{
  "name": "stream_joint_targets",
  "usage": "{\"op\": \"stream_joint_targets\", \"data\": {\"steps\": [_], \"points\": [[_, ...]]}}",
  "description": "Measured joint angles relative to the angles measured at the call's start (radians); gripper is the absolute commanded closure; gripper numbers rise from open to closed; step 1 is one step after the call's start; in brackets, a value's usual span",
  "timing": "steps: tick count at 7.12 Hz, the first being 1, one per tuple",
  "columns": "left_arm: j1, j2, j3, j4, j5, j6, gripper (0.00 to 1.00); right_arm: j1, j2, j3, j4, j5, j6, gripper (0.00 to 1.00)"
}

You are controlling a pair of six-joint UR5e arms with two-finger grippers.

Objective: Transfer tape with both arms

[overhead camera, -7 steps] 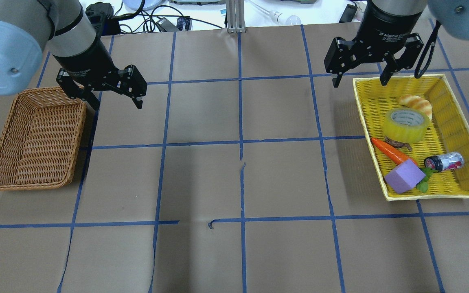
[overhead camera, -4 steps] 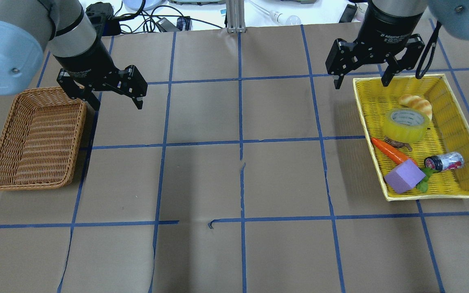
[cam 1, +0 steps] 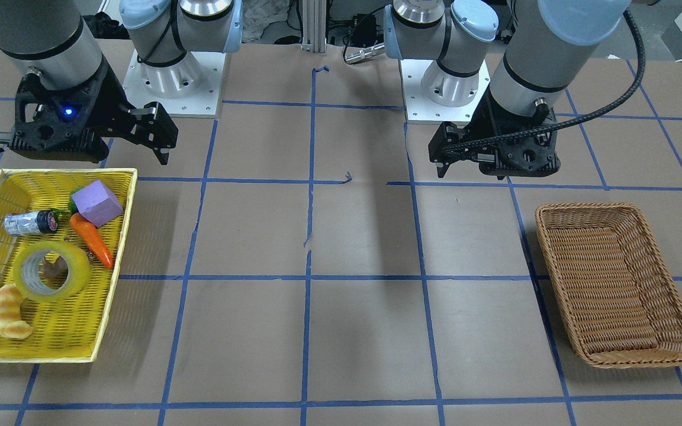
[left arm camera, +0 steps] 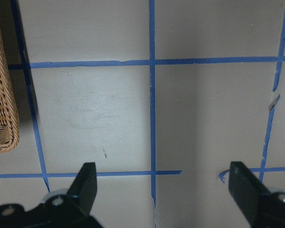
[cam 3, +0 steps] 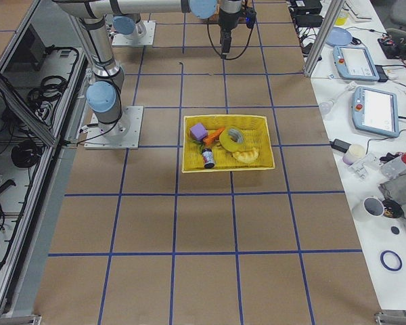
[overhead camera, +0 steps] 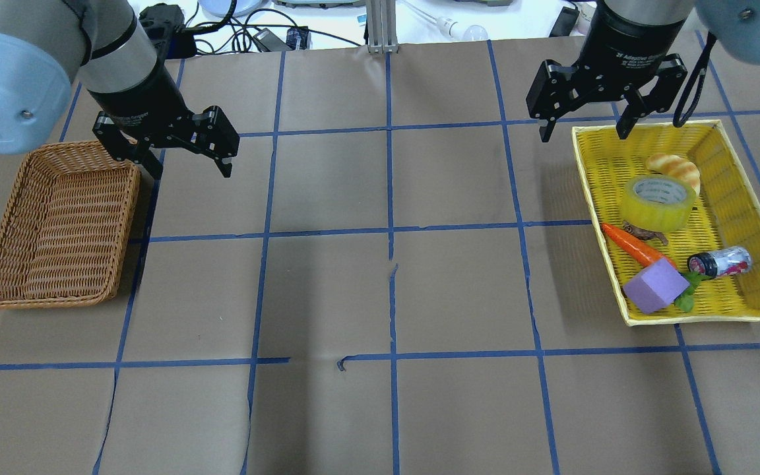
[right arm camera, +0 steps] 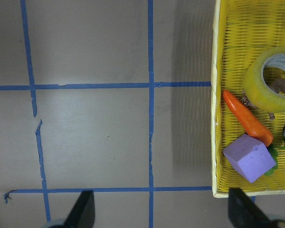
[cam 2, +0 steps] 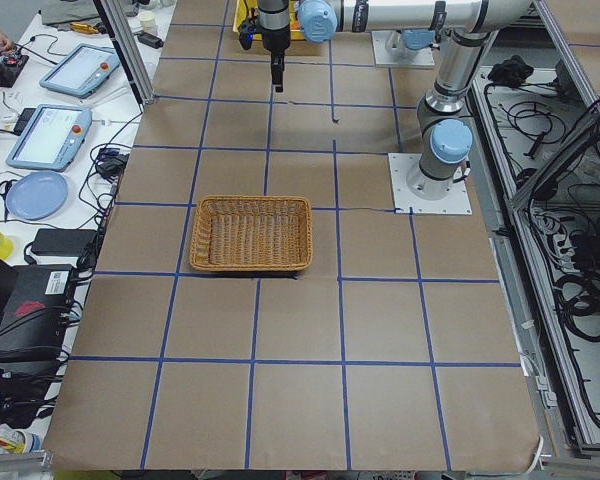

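Note:
The tape [overhead camera: 658, 201], a translucent yellow roll with a pale core, lies in the yellow basket [overhead camera: 710, 124] on the robot's right. It also shows in the front view [cam 1: 51, 271] and the right wrist view [right arm camera: 270, 78]. My right gripper [overhead camera: 582, 136] is open and empty, raised over the basket's far left corner, apart from the tape. My left gripper [overhead camera: 190, 173] is open and empty, raised beside the far right corner of the wicker basket [overhead camera: 57, 224]. The left wrist view shows its open fingers [left arm camera: 88, 178] over taped paper and the wicker basket's edge at the left.
In the yellow basket with the tape lie a croissant [overhead camera: 673, 168], an orange carrot [overhead camera: 637, 247], a purple block [overhead camera: 657, 285] and a small can [overhead camera: 723, 260]. The wicker basket holds nothing. Brown paper with a blue tape grid covers the table between the baskets.
Nearly nothing. The right gripper has wavered slightly in place over the basket's corner. The left gripper and all objects stand as before.

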Motion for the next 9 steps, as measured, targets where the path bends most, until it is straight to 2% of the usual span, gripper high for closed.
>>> {"op": "stream_joint_targets", "data": {"steps": [3, 5, 8, 9], "points": [[0.0, -0.002, 0.0, 0.001, -0.005, 0.0, 0.0, -0.09, 0.022, 0.007, -0.004, -0.007, -0.067, 0.0], [0.0, -0.006, -0.004, 0.003, -0.005, 0.0, 0.0, -0.21, 0.031, 0.036, -0.043, -0.005, -0.331, 0.0], [0.003, -0.011, -0.009, 0.009, -0.004, 0.0, 0.0, -0.315, 0.093, 0.205, -0.346, -0.005, -0.767, 0.0], [0.004, -0.012, -0.01, 0.01, -0.003, 0.0, 0.0, -0.325, 0.127, 0.253, -0.432, -0.009, -0.855, 0.0]]}}
